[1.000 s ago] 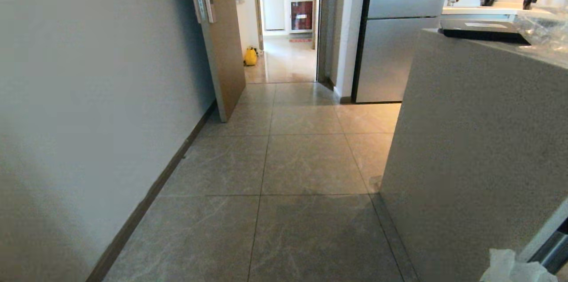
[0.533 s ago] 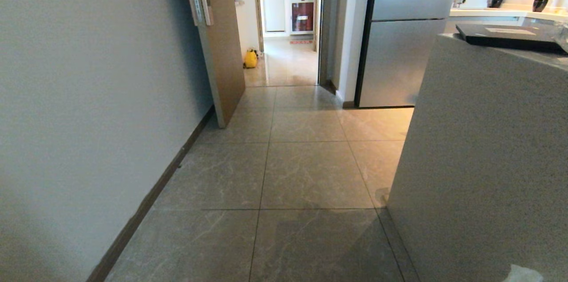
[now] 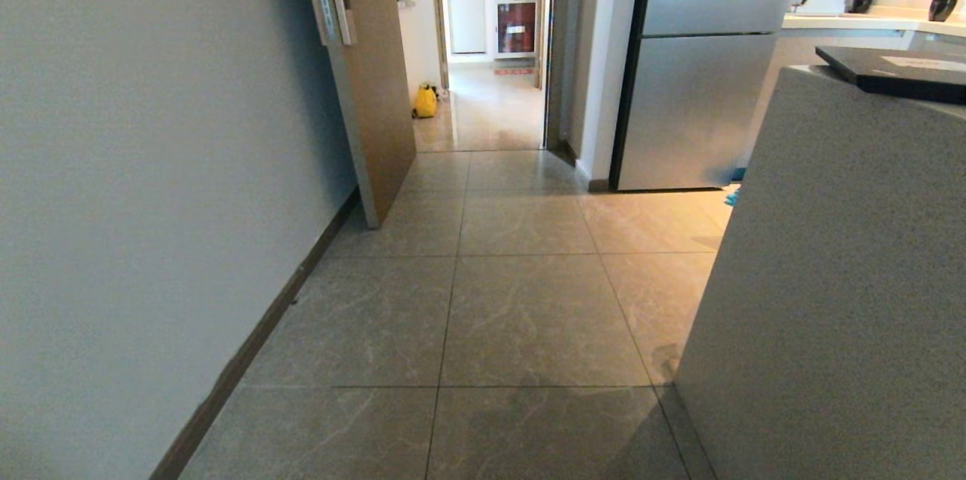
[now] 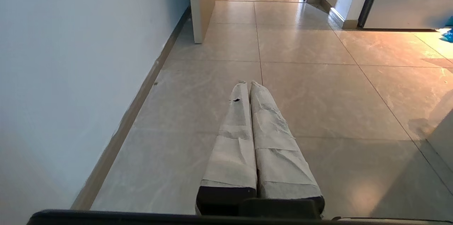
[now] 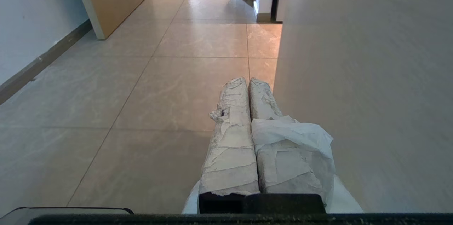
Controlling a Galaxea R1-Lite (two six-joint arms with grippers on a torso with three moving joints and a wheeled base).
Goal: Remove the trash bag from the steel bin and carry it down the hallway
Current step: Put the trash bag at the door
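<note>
Right gripper (image 5: pixel 247 81) is clamped on trash bag (image 5: pixel 293 136), film draped over one finger; left gripper (image 4: pixel 247 84) closed, empty. Risk: thin film slipping free or snagging the worktop (image 3: pixel 830 276) corner

- Grey wall (image 3: pixel 136 163) fills the frame's left.
- Tiled floor (image 3: pixel 528 314) runs centre.
- Wooden door (image 3: pixel 370 87) upper centre, steel fridge (image 3: pixel 702 87) upper right.
- Speckled desk (image 3: pixel 845 276) at right.
</note>
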